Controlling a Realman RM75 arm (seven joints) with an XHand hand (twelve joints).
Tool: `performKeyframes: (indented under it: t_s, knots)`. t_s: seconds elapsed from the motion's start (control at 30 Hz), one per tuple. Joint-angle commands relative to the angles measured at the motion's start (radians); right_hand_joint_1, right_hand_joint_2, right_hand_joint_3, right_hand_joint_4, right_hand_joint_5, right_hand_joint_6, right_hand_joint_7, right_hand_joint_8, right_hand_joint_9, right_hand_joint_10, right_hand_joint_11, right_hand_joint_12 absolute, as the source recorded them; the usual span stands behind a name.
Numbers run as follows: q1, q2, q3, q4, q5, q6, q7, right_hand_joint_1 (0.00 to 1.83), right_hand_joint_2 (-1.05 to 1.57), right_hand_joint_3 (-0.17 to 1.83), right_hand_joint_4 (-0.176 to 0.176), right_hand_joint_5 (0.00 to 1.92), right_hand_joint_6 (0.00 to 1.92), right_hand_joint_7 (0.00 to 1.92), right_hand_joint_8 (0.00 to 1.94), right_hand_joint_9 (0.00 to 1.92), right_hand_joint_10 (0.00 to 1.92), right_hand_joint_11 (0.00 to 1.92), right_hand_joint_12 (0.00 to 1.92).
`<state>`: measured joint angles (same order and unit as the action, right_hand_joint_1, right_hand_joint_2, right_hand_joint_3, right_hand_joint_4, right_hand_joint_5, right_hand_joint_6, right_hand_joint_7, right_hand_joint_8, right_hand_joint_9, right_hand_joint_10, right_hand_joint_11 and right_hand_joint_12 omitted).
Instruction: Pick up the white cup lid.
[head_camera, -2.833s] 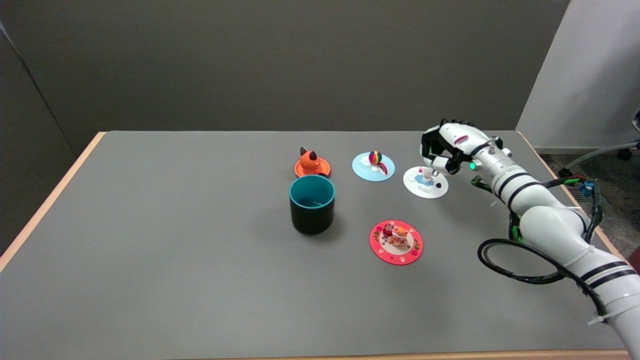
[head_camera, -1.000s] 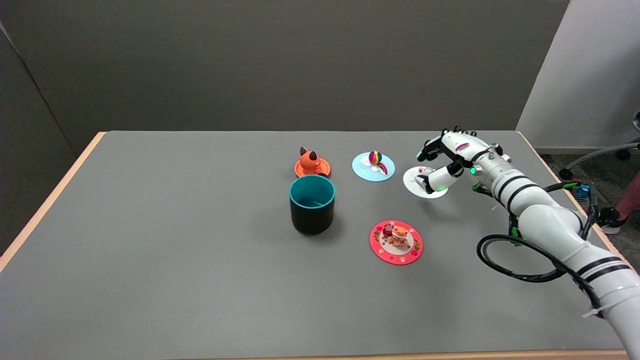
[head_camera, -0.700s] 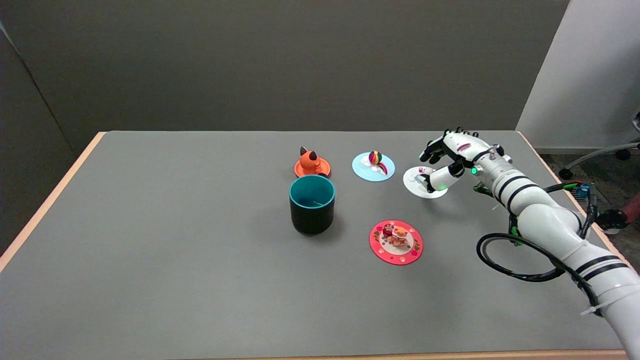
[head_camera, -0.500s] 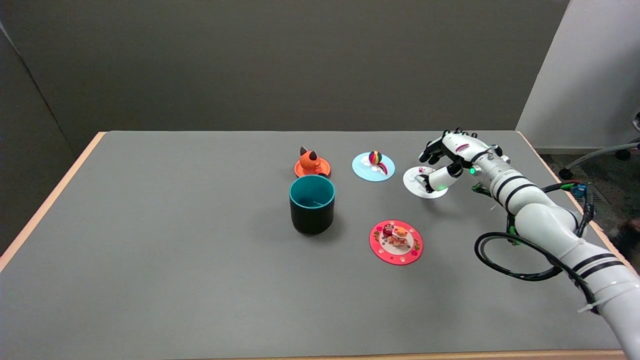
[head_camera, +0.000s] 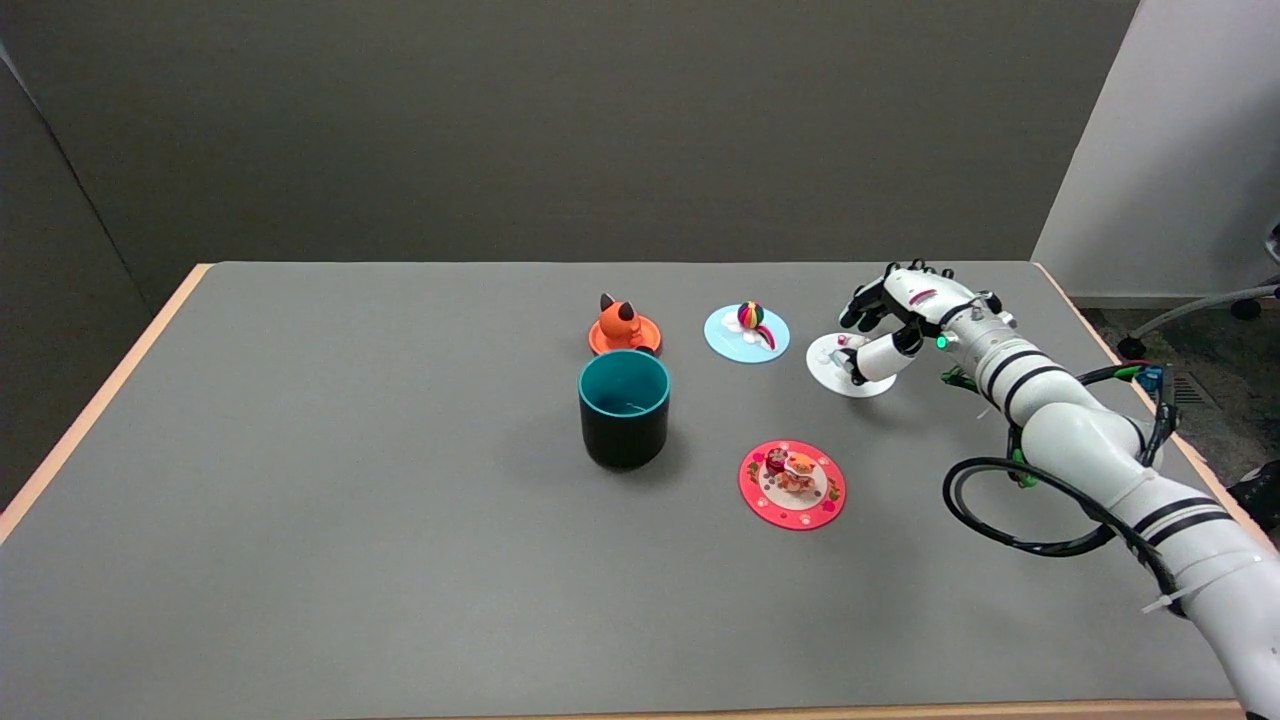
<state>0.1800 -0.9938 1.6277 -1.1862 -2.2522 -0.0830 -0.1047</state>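
The white cup lid (head_camera: 830, 366) lies flat on the grey table (head_camera: 350, 480) at the right, with a small figure knob (head_camera: 843, 344) on top. My right hand (head_camera: 892, 318) hovers low over the lid's right half. The thumb (head_camera: 872, 362) stretches across the lid just to the near side of the knob, and the dark fingers (head_camera: 858, 308) curl above the knob on its far side. A gap shows between the fingers and the thumb. The lid's right part is hidden under the hand.
A light blue lid (head_camera: 747, 333) with a striped ball lies left of the white lid. An orange cat lid (head_camera: 624, 331) sits behind a black cup with a teal inside (head_camera: 624, 408). A red lid (head_camera: 792, 484) lies nearer. The table's right edge (head_camera: 1100, 345) is close behind the arm.
Since 2.8 s ago the hand has come down onto the white lid and spread from curled, thumb laid across it. Over the last second it barely moved; the lid stays put.
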Motion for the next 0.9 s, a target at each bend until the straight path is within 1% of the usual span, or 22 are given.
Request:
performKeyframes:
  t_s: [0.03, 0.33, 0.73, 0.9]
  knots:
    - [0.037, 0.025, -0.038, 0.040, -0.066, -0.017, -0.014, 0.83, 0.50, 1.00, 0.029, 0.82, 0.36, 0.93, 0.24, 0.60, 0.18, 0.14, 0.16]
    - [0.038, 0.053, -0.061, 0.050, -0.068, -0.027, -0.014, 0.84, 0.51, 1.01, 0.042, 0.82, 0.37, 0.93, 0.24, 0.60, 0.18, 0.15, 0.16]
    - [0.024, 0.047, -0.061, 0.055, -0.068, -0.023, -0.015, 0.85, 0.51, 1.01, 0.049, 0.82, 0.37, 0.92, 0.23, 0.60, 0.18, 0.15, 0.16]
    - [0.029, 0.052, -0.063, 0.050, -0.068, -0.021, -0.015, 0.86, 0.53, 0.97, 0.050, 0.84, 0.36, 0.96, 0.26, 0.64, 0.19, 0.15, 0.17]
